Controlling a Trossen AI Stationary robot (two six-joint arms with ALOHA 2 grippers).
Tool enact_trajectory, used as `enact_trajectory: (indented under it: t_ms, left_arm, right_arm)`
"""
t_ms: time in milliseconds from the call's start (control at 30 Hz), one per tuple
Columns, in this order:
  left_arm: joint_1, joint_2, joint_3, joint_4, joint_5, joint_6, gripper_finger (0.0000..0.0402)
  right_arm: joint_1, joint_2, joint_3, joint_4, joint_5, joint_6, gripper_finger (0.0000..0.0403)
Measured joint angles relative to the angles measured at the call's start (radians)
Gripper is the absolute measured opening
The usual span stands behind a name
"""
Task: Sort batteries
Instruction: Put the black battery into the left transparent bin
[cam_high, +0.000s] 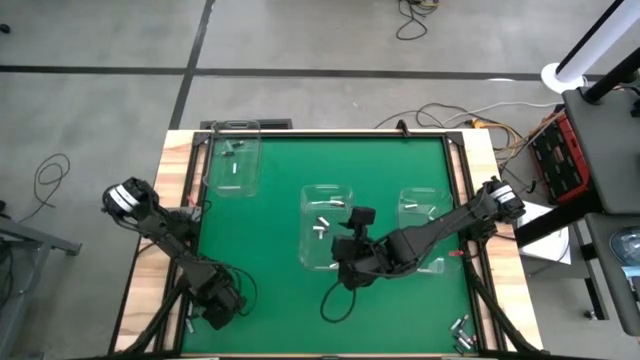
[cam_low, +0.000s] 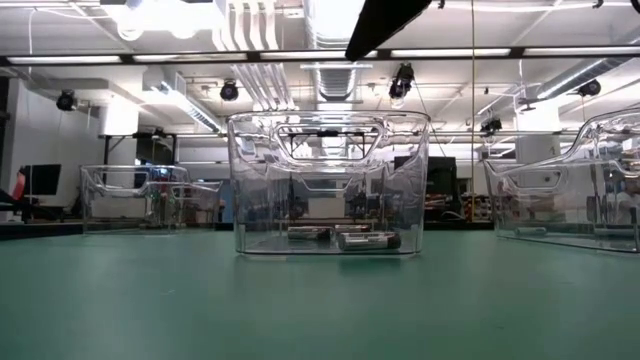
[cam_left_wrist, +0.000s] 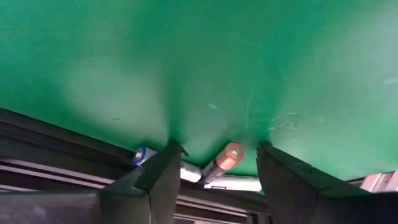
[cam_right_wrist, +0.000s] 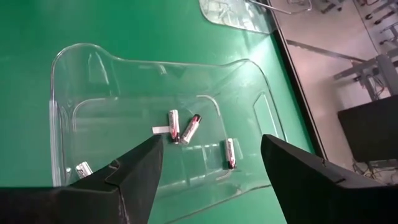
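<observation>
Several batteries (cam_right_wrist: 189, 127) lie on the floor of the middle clear bin (cam_high: 328, 228), and my right gripper (cam_right_wrist: 212, 140) hangs open above that bin's near edge (cam_high: 345, 262). My left gripper (cam_high: 222, 308) is low at the table's near left corner, also open. A copper-tipped battery (cam_left_wrist: 221, 163) lies between its fingers at the mat's edge, with no finger visibly on it. A blue-tipped battery (cam_left_wrist: 142, 154) lies just outside one finger. In the low view the middle bin (cam_low: 330, 185) shows batteries (cam_low: 350, 240) on its floor.
A second clear bin (cam_high: 235, 160) stands at the far left with a few batteries in it, and a third (cam_high: 425, 215) stands at the right. Loose batteries (cam_high: 460, 330) lie at the near right corner. The black frame rail (cam_left_wrist: 62, 143) borders the green mat.
</observation>
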Motion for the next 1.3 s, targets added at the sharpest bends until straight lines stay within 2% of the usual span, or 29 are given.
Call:
enact_trajectory:
  t_ms: [267, 367, 533, 600, 667, 733, 800, 933, 1033, 1167, 1300]
  left_arm:
    - [-0.002, -0.001, -0.008, 0.008, -0.014, 0.009, 0.0143]
    - [-0.004, 0.000, -0.008, -0.009, -0.017, 0.015, 0.0105]
    - [-0.014, -0.001, -0.021, -0.046, -0.048, 0.062, 0.0020]
    - [-0.016, -0.005, -0.017, -0.059, -0.072, 0.097, 0.0012]
    - [-0.019, -0.013, 0.010, -0.107, -0.144, 0.135, 0.0016]
    - [-0.020, -0.035, 0.051, -0.165, -0.281, 0.187, 0.0015]
    - [-0.023, -0.063, 0.096, -0.186, -0.515, 0.246, 0.0010]
    - [-0.018, -0.140, 0.178, -0.151, -1.015, 0.393, 0.0008]
    - [-0.022, -0.199, 0.208, -0.059, -1.299, 0.557, 0.0007]
    - [-0.020, -0.279, 0.204, 0.151, -1.573, 0.807, 0.0007]
    - [-0.021, -0.318, 0.174, 0.393, -1.746, 0.999, 0.0006]
  right_arm:
    - [-0.004, -0.003, 0.000, 0.008, 0.001, -0.011, 0.0254]
    - [-0.007, -0.003, 0.000, 0.008, 0.001, -0.012, 0.0248]
    - [-0.004, -0.016, 0.000, 0.005, 0.001, -0.053, 0.0244]
    - [0.002, -0.033, 0.000, -0.005, 0.002, -0.063, 0.0245]
    - [0.007, -0.046, 0.000, -0.012, 0.002, -0.062, 0.0247]
    - [0.010, -0.047, -0.013, -0.004, 0.001, -0.054, 0.0249]
    - [0.009, -0.044, -0.055, 0.040, -0.015, -0.061, 0.0251]
    - [0.003, -0.032, -0.184, 0.339, -0.092, -0.154, 0.0257]
    - [-0.009, -0.030, -0.262, 0.631, -0.175, -0.236, 0.0261]
    - [-0.030, -0.029, -0.334, 0.961, -0.268, -0.337, 0.0262]
    - [-0.053, -0.029, -0.344, 1.116, -0.370, -0.367, 0.0245]
